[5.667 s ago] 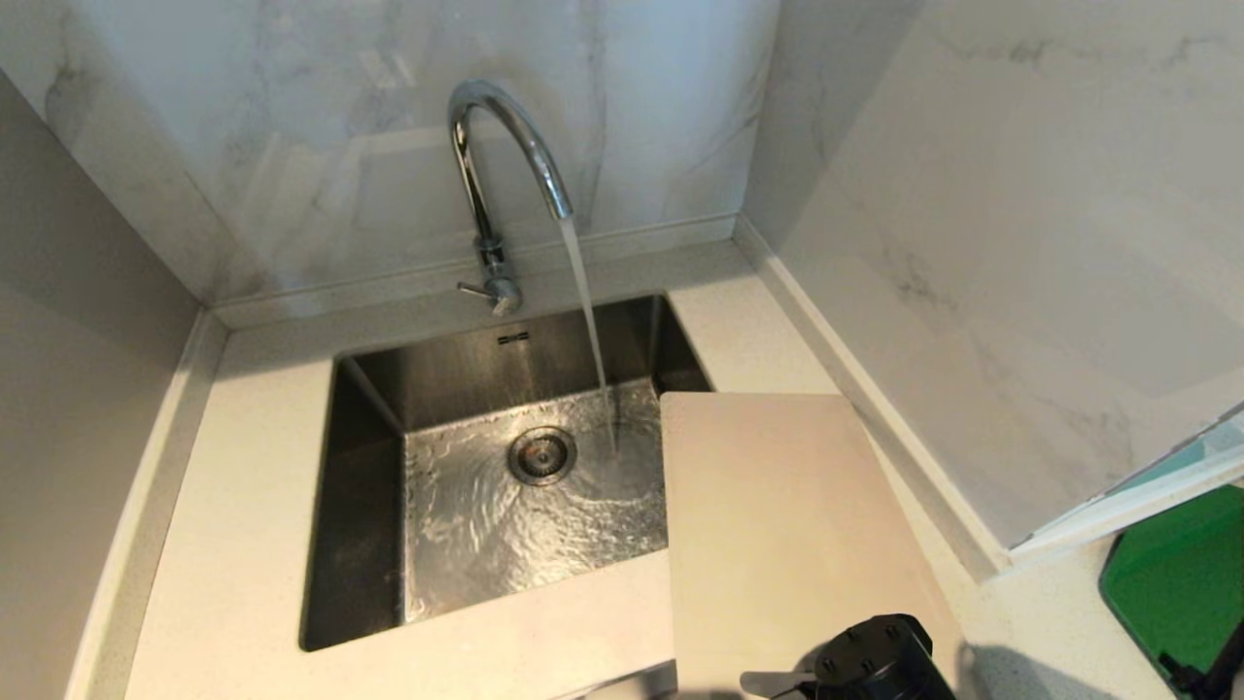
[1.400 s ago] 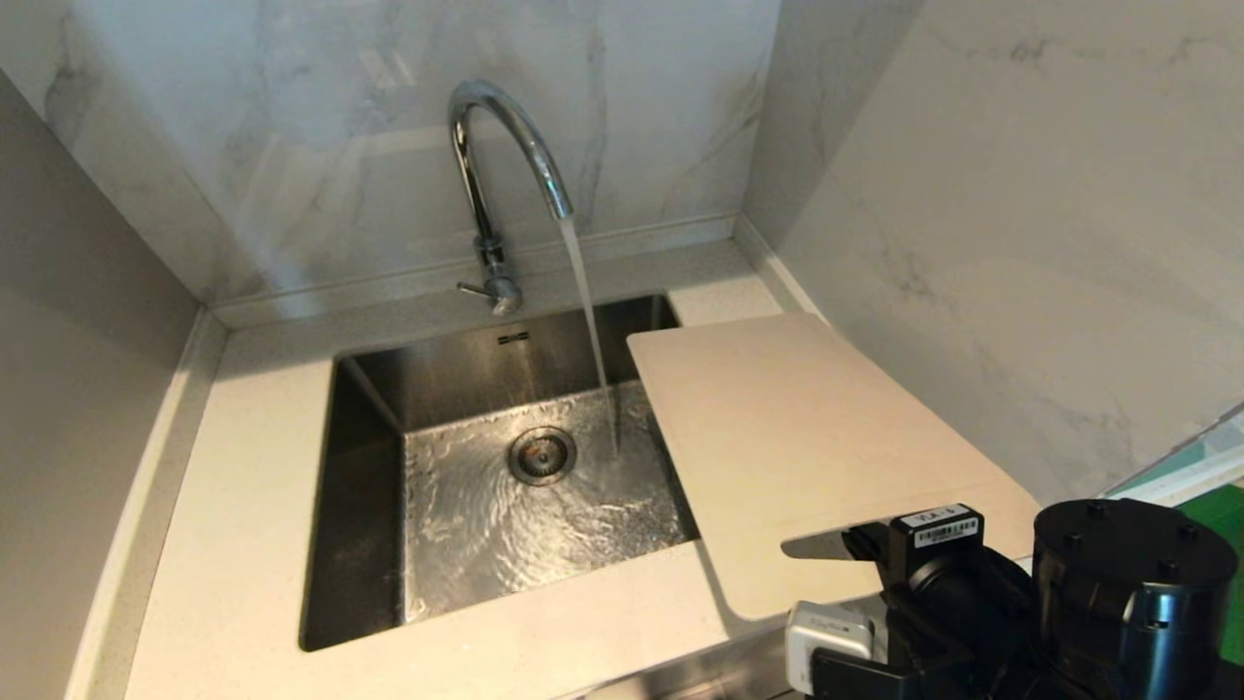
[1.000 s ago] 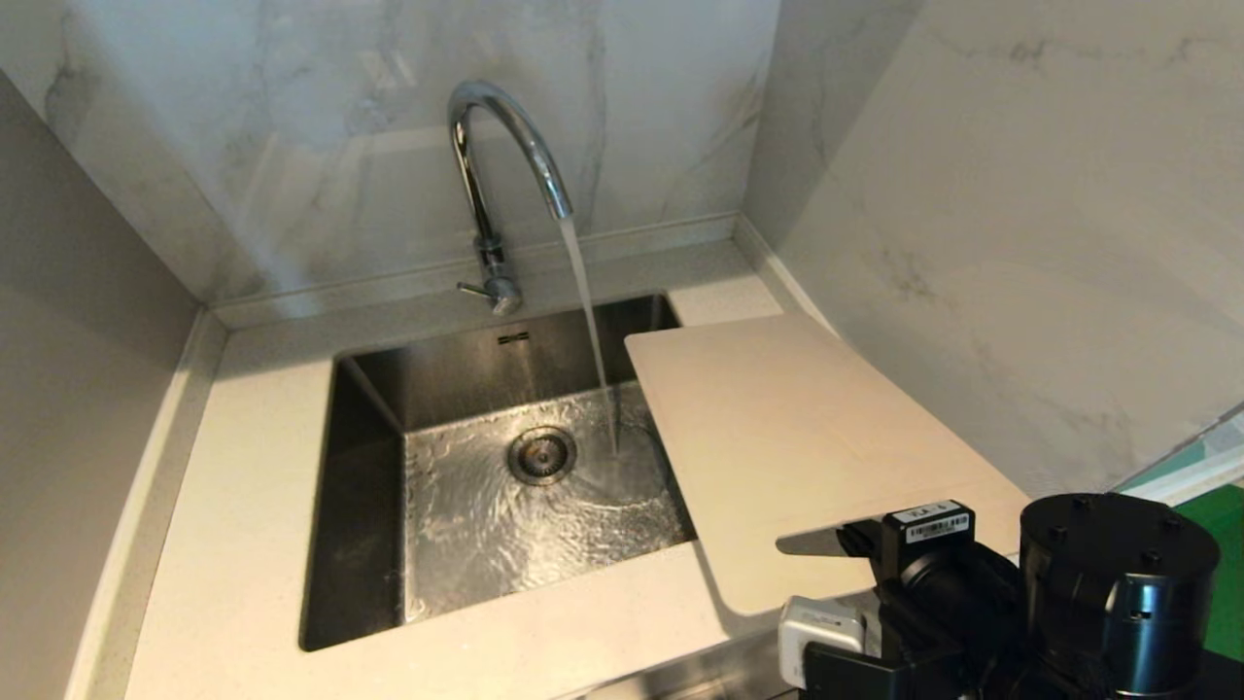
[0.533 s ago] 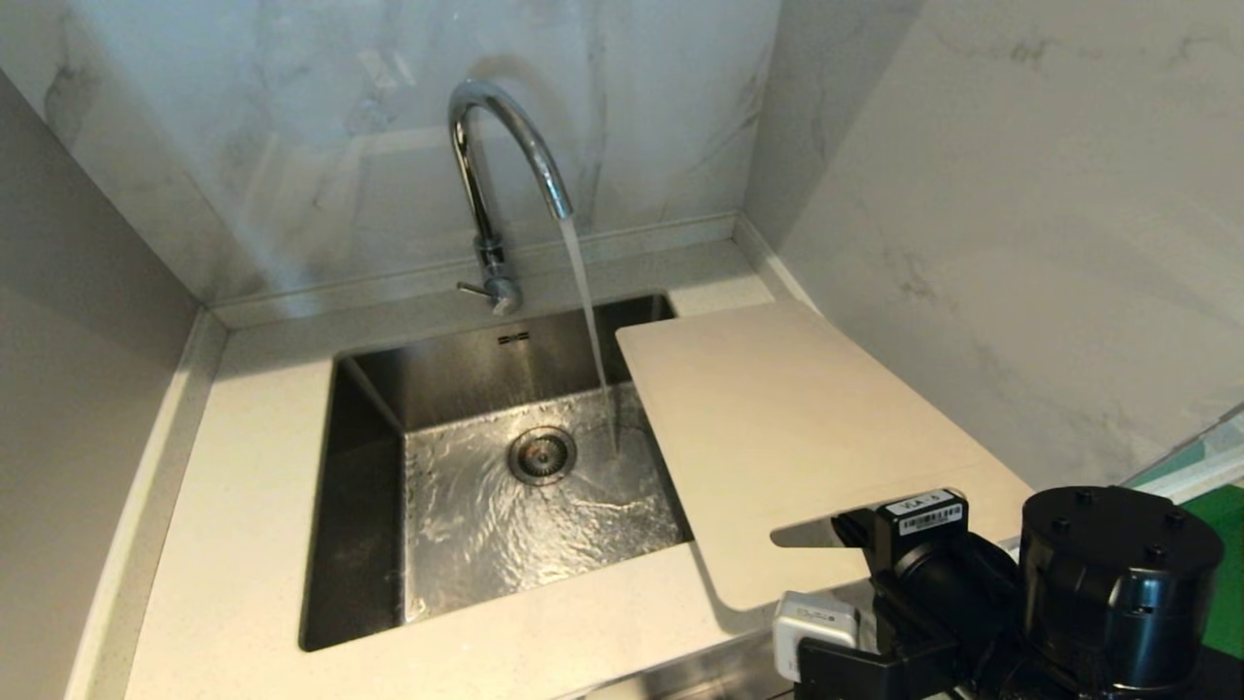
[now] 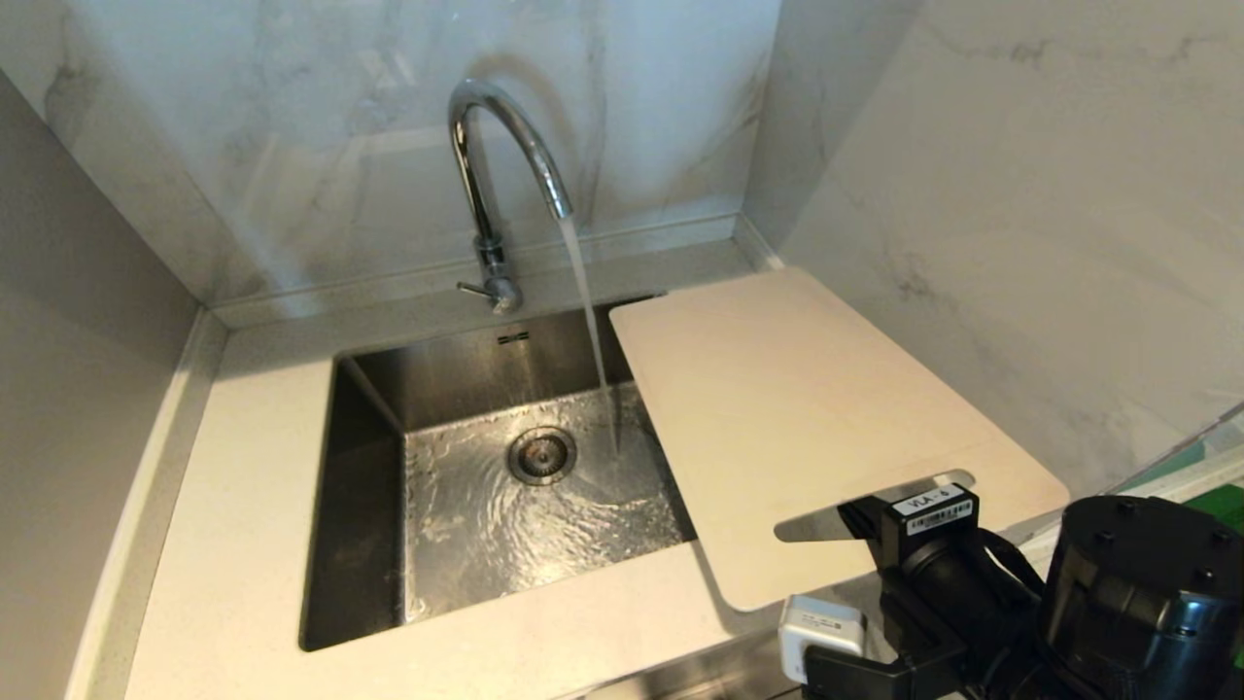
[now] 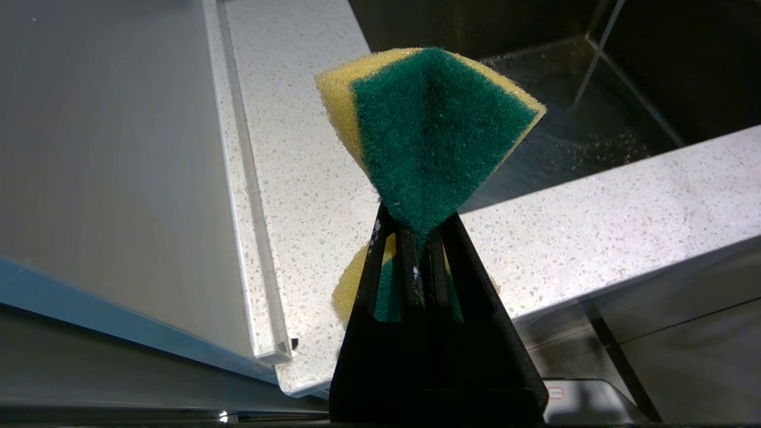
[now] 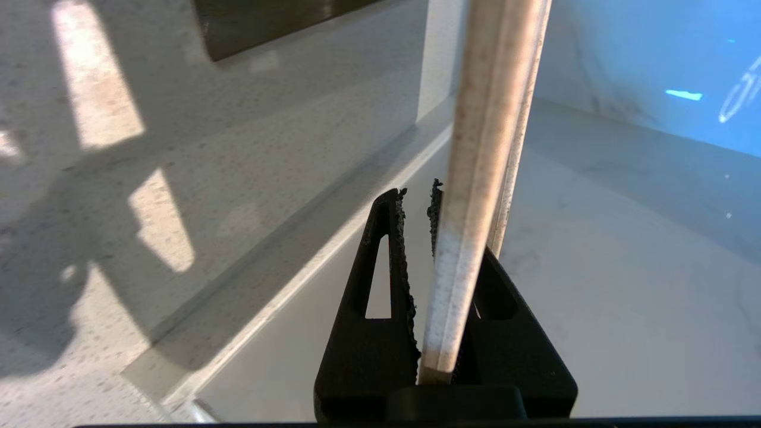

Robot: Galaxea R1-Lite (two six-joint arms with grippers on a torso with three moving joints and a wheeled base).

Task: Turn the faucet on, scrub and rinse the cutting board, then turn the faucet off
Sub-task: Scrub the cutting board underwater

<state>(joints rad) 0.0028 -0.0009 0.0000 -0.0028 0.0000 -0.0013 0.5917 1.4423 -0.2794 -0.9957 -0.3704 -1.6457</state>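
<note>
right gripper (image 7: 416,202) clamping cutting board (image 5: 777,408), marble walls (image 5: 972,146)

Even, bright light; glare glints on the faucet (image 5: 505,160), and sunlit patches streak the blurred countertop (image 7: 107,178).

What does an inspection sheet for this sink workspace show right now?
Surface: speckled pale countertop around a steel sink, wet.
Job's things: faucet running; cutting board raised, its left edge over the sink.
Clutter: green mat, far right.
Grippers: right tool shut on the cutting board's edge; left tool shut on a yellow-green sponge.
Cables: black cable on the right wrist.
Surroundings: marble walls.
</note>
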